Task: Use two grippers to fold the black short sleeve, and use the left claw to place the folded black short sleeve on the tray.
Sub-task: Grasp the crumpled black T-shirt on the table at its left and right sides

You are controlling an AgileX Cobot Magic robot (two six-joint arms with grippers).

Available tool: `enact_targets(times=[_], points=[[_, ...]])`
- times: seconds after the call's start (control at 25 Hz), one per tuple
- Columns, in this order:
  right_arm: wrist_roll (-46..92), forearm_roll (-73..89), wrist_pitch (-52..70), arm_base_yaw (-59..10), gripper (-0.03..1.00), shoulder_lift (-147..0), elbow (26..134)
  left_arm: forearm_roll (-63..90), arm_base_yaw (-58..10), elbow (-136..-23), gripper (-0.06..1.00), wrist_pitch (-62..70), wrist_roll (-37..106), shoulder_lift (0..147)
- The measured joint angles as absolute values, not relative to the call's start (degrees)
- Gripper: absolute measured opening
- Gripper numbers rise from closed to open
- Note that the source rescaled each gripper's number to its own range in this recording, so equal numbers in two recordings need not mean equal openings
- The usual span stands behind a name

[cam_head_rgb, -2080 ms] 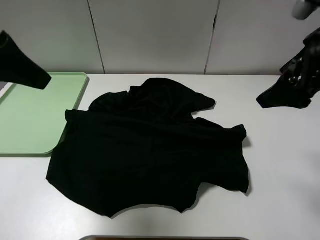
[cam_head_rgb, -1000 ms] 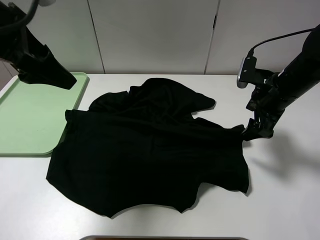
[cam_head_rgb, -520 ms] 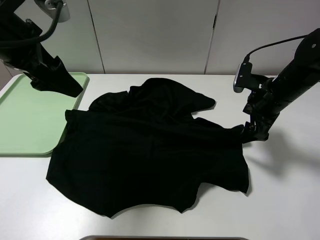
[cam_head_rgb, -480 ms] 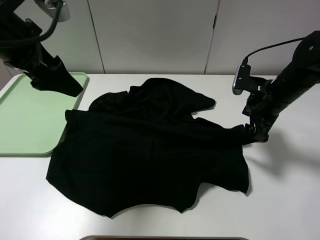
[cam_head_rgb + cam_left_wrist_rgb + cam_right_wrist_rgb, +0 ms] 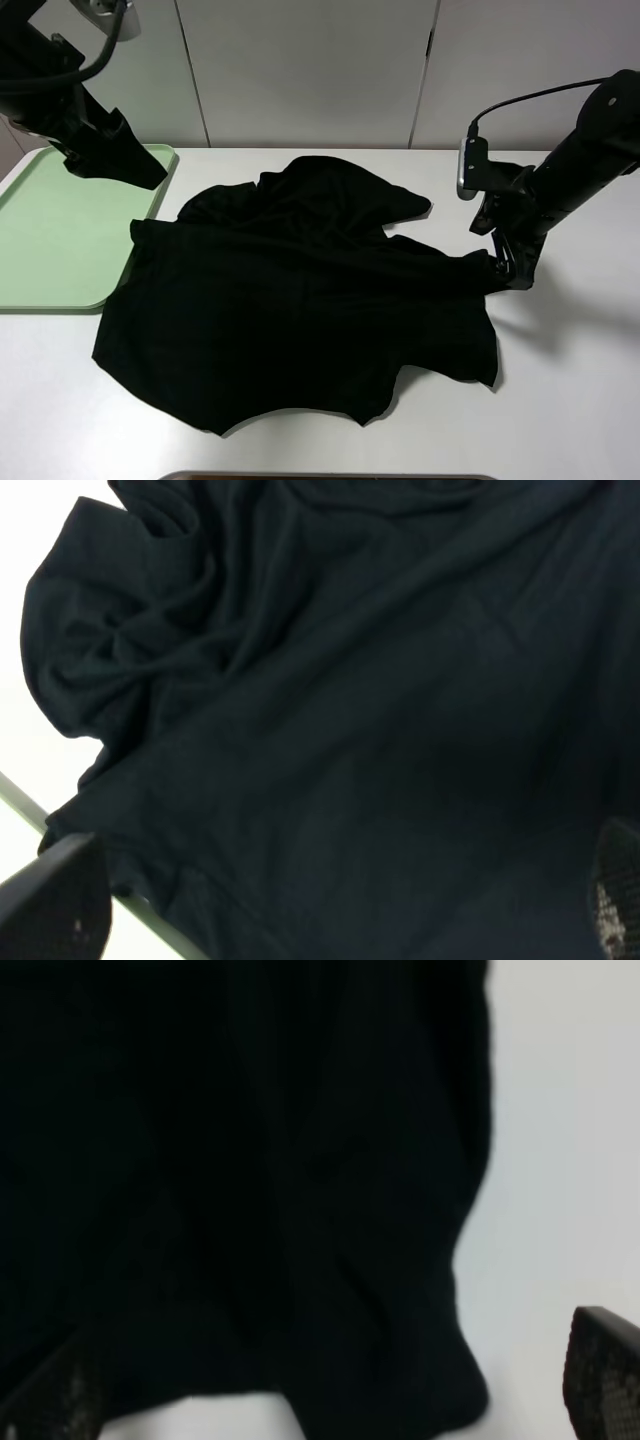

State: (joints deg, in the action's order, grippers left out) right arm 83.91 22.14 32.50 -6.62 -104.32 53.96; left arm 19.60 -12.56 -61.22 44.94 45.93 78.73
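**Plain black soft cloth T-shirt lies unfolded beside flat pale green plastic tray**

The T-shirt is spread out, rumpled, on the white table, with its left edge reaching the tray's rim. The black left claw hovers over the tray's far corner, fingers apart. The black right claw, fingers wide, sits low at the T-shirt's right sleeve edge.

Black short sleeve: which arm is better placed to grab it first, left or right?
Right, probably. The right gripper is open and low at the right-hand edge of the black short sleeve. The left gripper, also open, hangs over the far corner of the tray, seemingly short of the cloth.
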Motion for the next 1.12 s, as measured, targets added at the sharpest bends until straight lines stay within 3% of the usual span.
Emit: enact_targets(times=[0.28, 0.4, 0.48, 0.6, 0.84, 1.12], points=[[84.81, 21.77, 25.91, -9.73, 0.98, -106.49, 53.96, 19.27, -12.56, -61.22, 0.95, 44.94, 45.93, 78.73], [84.81, 21.67, 24.06, -9.73, 0.82, -106.55, 53.96, 18.69, -12.56, -61.22, 0.95, 44.94, 45.93, 78.73], [84.81, 21.67, 24.31, -9.73, 0.66, -106.55, 53.96, 18.58, -12.56, -61.22, 0.95, 44.94, 45.93, 78.73], [84.65, 21.60, 24.31, -9.73, 0.57, -106.55, 53.96, 18.52, -12.56, -61.22, 0.95, 44.89, 45.93, 78.73], [80.66, 21.03, 24.94, -9.73, 0.56, -106.55, 53.96, 18.47, -12.56, -61.22, 0.95, 44.89, 45.98, 78.73], [76.26, 17.41, 26.97, -9.73, 0.73, -107.07, 54.02, 18.47, -12.56, -61.22, 0.95, 44.89, 45.98, 78.73]])
